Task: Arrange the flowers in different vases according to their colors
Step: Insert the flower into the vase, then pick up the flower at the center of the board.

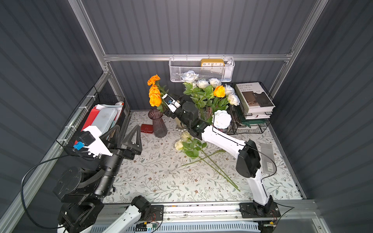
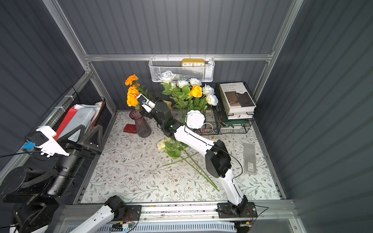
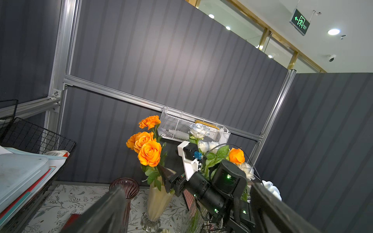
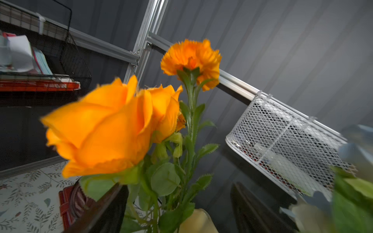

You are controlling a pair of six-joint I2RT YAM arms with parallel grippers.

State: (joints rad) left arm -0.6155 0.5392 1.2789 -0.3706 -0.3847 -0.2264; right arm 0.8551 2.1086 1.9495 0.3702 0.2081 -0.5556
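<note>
The right fingers (image 4: pixel 105 209) stand spread apart, gripping nothing — the stems (image 4: pixel 190 121) of the orange roses (image 4: pixel 105 129) and marigold (image 4: pixel 191 58) rise between them, out of the cream-yellow vase (image 3: pixel 159 197) near the desk's (image 1: pixel 161 177) back edge, beside the purple vase (image 1: pixel 158 123). The left fingers (image 3: pixel 105 211) are spread too, empty, raised over the left edge. Three cream-yellow roses (image 1: pixel 179 144) lie mid-desk.

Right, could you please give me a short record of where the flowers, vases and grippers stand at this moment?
Purple vase: upright, empty.
Cream vase: holds orange roses and marigolds.
Back bunch: white roses with one orange rose among them.
Cream roses: lying loose on the table.
Right gripper: open, jaws either side of the orange roses' stems.
Left gripper: open, raised, holding nothing.
</note>
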